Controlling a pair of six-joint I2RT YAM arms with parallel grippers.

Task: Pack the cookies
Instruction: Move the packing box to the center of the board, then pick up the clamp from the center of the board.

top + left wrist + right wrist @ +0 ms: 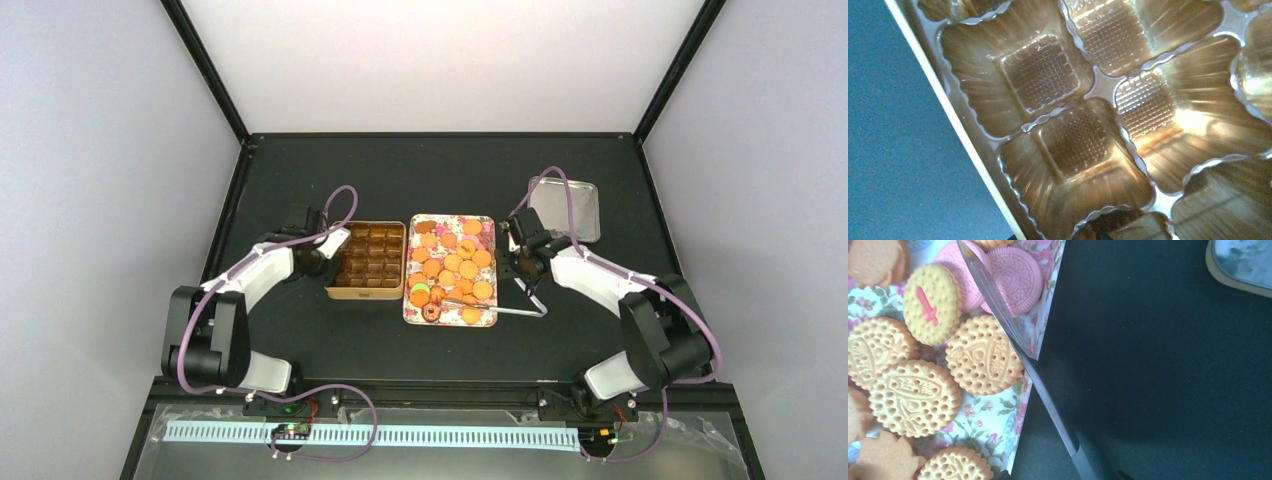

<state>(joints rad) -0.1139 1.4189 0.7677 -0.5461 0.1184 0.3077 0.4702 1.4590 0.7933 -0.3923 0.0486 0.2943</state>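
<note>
Mid-table, on a floral tray: the cookies — many round orange-golden biscuits lying flat and partly overlapping, with a green one and a brown ring at the near left corner. Just left of the tray, a square gold tin lined with a gold plastic insert of square hollows, those in the left wrist's close view empty. Far right and well apart, a shallow silver lid. Across the tray's near end and out over the black table, metal tongs.

Right gripper just off the tray's right edge, about level with the middle of the spread, cookies to its left. Jaws outside its own camera's view and too small from above, so no telling whether apart, together or clamped on the tongs. Left gripper over the tin's left edge, the tray beyond the tin to its right; jaws likewise unseen — cannot tell.

Close up from the right wrist: stamped faces up, two pink cookies crossed by a tong blade. No long axis to the round biscuits themselves; the spread as a whole running near to far, along the tray's longer side.
</note>
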